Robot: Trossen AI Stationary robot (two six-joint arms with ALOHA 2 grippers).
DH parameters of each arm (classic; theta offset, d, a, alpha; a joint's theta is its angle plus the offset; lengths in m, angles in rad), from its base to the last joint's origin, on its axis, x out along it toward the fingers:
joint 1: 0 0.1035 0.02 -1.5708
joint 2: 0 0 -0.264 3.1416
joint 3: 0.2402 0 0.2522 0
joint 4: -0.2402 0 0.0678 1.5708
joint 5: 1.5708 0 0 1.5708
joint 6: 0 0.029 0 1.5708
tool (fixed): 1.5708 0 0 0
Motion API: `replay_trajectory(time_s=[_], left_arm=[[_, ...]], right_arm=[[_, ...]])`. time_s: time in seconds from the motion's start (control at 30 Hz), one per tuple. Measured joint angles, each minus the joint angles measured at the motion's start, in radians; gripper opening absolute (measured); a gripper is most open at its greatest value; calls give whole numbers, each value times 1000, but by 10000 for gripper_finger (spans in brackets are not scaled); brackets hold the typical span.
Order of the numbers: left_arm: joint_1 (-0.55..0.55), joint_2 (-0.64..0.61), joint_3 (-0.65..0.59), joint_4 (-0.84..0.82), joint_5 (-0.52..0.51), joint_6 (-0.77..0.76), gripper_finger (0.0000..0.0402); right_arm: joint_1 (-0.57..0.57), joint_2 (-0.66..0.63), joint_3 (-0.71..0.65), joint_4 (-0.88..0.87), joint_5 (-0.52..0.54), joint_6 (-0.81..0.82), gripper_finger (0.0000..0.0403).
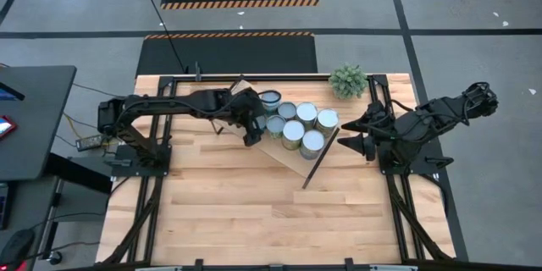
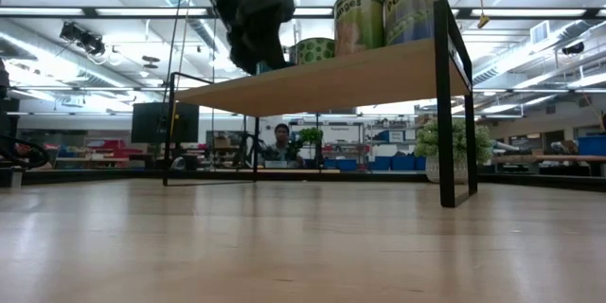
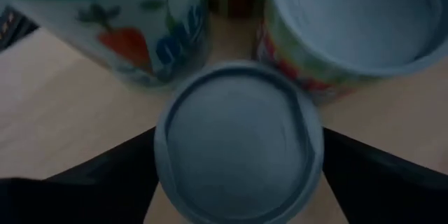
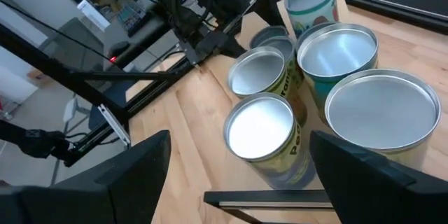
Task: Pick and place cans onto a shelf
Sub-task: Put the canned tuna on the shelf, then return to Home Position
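Observation:
The shelf (image 1: 284,154), a light wood board on a black frame, stands askew at the table's middle back, with several cans (image 1: 306,115) upright on it. My left gripper (image 1: 252,129) is over the shelf's left end, shut on a can with a pale blue-grey top (image 3: 238,147). The gripper hides most of that can in the high view. In the low view my left gripper (image 2: 254,43) is just above the board (image 2: 322,80). My right gripper (image 1: 345,134) is open and empty, right of the shelf, facing the cans (image 4: 262,129). My left gripper holds the pale-topped can between its two fingers (image 3: 129,164), one on each of two opposite sides of the can's wall (image 3: 162,155) below the rim. The fingers slant down from the table's left. The can stands upright, top up; its base is hidden.
A small green potted plant (image 1: 348,80) stands at the back right, behind the shelf. Two cans (image 3: 133,21) stand right behind the held one. The near half of the table (image 1: 271,220) is bare wood. A person (image 2: 281,140) sits far off in the room.

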Motion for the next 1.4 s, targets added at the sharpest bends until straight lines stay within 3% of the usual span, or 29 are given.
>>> replay_trajectory(time_s=[0.13, 0.33, 0.5, 0.67, 0.97, 1.4], left_arm=[[0, -3, 2, 6, 16, 0, 393], [0, -28, 21, -47, 16, -23, 393], [-9, -28, 127, -208, 23, -31, 393], [-49, -94, 145, -196, 23, -35, 390], [-66, -289, 31, -92, 12, -121, 388], [-66, -605, -268, 208, 14, -328, 388]], right_arm=[[0, -25, 0, -16, -15, -4, 347], [0, -82, -35, -18, 2, -23, 347], [0, -157, -177, 128, 15, -24, 347], [0, -228, -334, 299, 27, -18, 347], [0, -380, -537, 446, 52, 25, 347], [0, -634, -671, 528, 102, -28, 347]])
